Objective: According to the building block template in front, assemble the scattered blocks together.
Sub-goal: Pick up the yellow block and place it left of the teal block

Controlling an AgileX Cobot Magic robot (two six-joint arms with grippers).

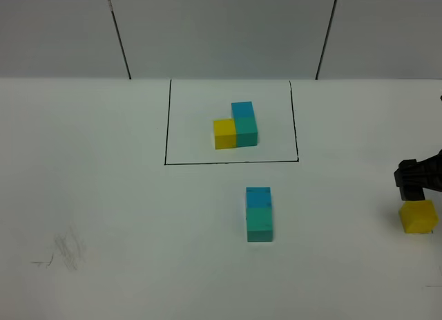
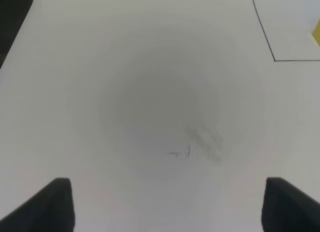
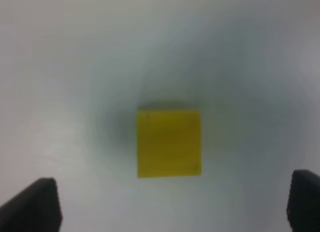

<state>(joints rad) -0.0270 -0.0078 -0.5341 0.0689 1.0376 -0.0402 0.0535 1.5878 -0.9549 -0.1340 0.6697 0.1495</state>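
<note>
The building block template is an L of yellow, teal-green and blue cubes inside a black-lined rectangle. Of the scattered blocks, the sky blue cube and the teal-green cube sit touching in a line in front of the rectangle. The yellow cube lies apart at the far right. My right gripper hovers over it, open and empty; in the right wrist view the yellow cube lies ahead of the open gripper. My left gripper is open and empty over bare table.
Pencil scuff marks show on the white table at front left, also in the left wrist view. The rectangle's near left corner and a yellow sliver of the template show there too. A grey wall stands behind.
</note>
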